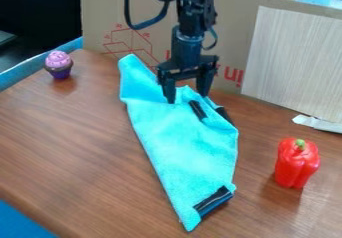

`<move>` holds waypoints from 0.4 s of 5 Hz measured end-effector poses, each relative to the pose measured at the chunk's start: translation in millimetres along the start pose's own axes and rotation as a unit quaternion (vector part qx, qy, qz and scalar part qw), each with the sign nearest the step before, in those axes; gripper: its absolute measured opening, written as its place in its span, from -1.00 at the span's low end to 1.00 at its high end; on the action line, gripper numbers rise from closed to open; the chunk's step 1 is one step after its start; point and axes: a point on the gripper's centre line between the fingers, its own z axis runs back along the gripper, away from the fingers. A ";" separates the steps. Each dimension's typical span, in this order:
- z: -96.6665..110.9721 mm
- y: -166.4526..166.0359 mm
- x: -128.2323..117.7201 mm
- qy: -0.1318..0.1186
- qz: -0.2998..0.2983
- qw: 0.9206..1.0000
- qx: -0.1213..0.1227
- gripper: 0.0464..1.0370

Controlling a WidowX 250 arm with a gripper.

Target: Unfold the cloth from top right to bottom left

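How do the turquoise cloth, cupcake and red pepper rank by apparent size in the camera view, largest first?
1. Turquoise cloth
2. Red pepper
3. Cupcake
The cupcake sits farther back, so its true size against the pepper is unsure.

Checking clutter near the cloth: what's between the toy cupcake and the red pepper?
The turquoise cloth lies between the cupcake and red pepper, on the wooden tabletop, with the gripper at its upper part. Camera view shows this.
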 end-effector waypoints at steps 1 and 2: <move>-7.8 -1.6 -2.1 -0.004 0.001 1.000 0.008 0.81; -12.4 -5.6 -5.8 -0.007 -0.004 1.000 0.008 0.30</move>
